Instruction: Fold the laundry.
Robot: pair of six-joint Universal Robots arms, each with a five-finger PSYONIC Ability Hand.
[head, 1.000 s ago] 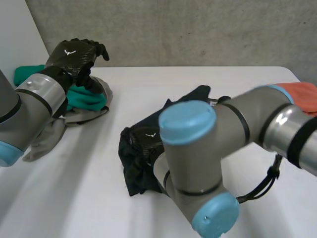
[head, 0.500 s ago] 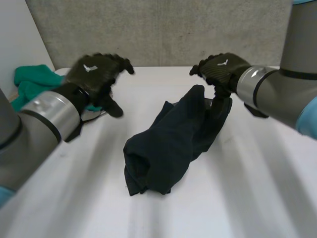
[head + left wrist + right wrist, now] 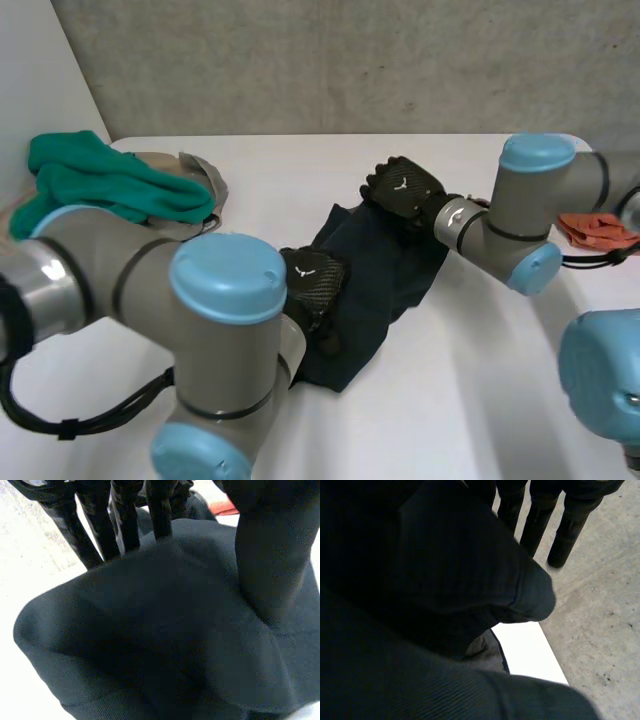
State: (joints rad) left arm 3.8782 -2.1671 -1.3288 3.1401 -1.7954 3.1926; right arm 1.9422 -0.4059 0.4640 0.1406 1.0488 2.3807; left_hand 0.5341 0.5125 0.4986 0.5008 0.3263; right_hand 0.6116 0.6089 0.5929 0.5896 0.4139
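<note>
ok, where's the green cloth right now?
Head view: the green cloth is bunched at the table's far-left corner, lying on a grey garment, well left of the dark garment in the middle.

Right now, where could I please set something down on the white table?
The white table is bare between the green cloth pile and the dark navy garment, and nearer, between garment and right arm. Crowded: the garment, under left hand and right hand.

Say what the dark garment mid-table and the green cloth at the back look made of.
Dark garment: probably woven or fine-knit cotton, matte; faint ribbed lines show close up, and it slumps in soft folds. Green cloth: thicker, perhaps fleece or knit, matte; rounded, bulky folds.
</note>
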